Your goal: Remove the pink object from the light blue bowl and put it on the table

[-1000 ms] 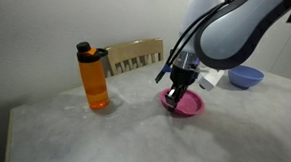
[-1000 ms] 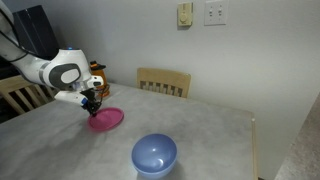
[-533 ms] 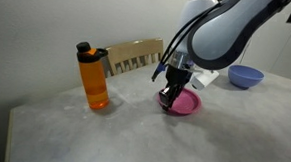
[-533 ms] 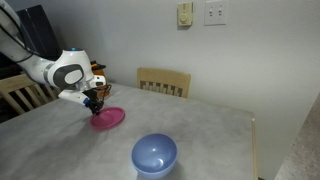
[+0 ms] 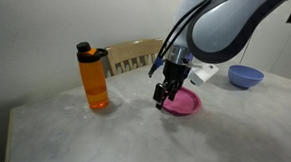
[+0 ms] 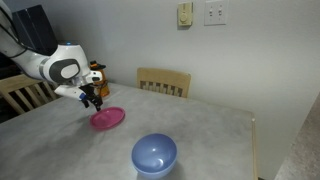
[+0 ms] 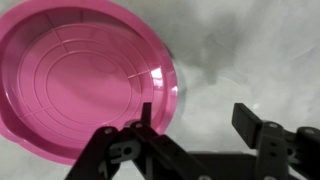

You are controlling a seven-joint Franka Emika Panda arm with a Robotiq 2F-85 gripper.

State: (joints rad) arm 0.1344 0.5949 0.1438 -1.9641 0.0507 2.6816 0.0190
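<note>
The pink object [image 5: 181, 102] [image 6: 107, 118] [image 7: 85, 75], a shallow round magenta dish, lies flat on the grey table [image 5: 122, 140] [image 6: 210, 130]. The light blue bowl [image 5: 246, 76] [image 6: 154, 154] stands apart from it and is empty. My gripper [image 5: 162, 93] [image 6: 93, 100] [image 7: 195, 118] hangs just above the dish's rim, open, with nothing between its fingers. In the wrist view one finger [image 7: 146, 122] overlaps the dish's edge and the other finger [image 7: 250, 122] is over bare table.
An orange bottle [image 5: 94, 76] with a black cap stands upright on the table beside the dish. A wooden chair [image 5: 135, 56] [image 6: 164, 81] is pushed against the table's far edge. A wall with switch plates [image 6: 215, 12] is behind.
The gripper has opened and let go of the pink dish, then risen a little above its rim. The dish now rests flat on the table.
</note>
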